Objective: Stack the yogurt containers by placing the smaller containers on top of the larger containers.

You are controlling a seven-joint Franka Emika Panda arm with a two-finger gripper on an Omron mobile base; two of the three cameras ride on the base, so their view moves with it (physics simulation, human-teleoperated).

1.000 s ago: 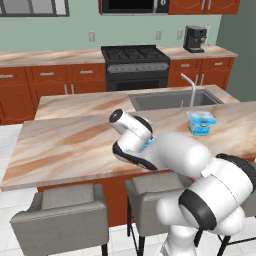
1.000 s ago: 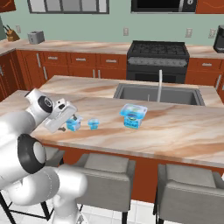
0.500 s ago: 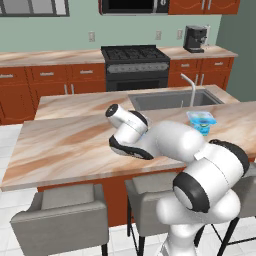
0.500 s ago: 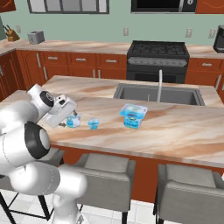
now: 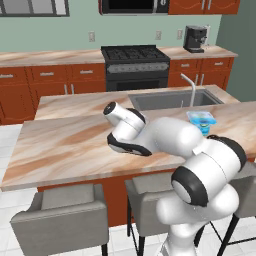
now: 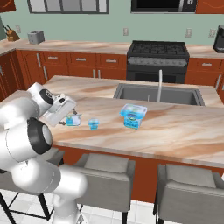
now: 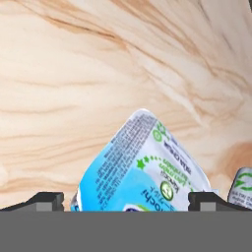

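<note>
now higher than before, gripper [image 7: 126, 199] with fingers spread wide, straddling the middle yogurt tub [image 7: 140, 170] on the counter [image 7: 74, 74]

Three light-blue, white-topped yogurt tubs are set on the marbled beige stone island counter [image 6: 175, 131]. The middle-sized tub [image 6: 73, 120] is placed nearest the counter's left end, toward its front edge. The tiny cube-like tub [image 6: 92, 124] is set just beside it on the right, apart from it. The widest tub with the flaring rim [image 6: 133, 115] is placed further right, well apart from both, before the grey sunken sink [image 6: 157, 94], whose curved metal tap [image 6: 160, 84] is mounted at its front rim. In the hand view, the middle-sized tub [image 7: 142, 170] is seen between the two dark fingertips [image 7: 47, 201], with the tiny tub [image 7: 242, 188] at the right edge.
</note>
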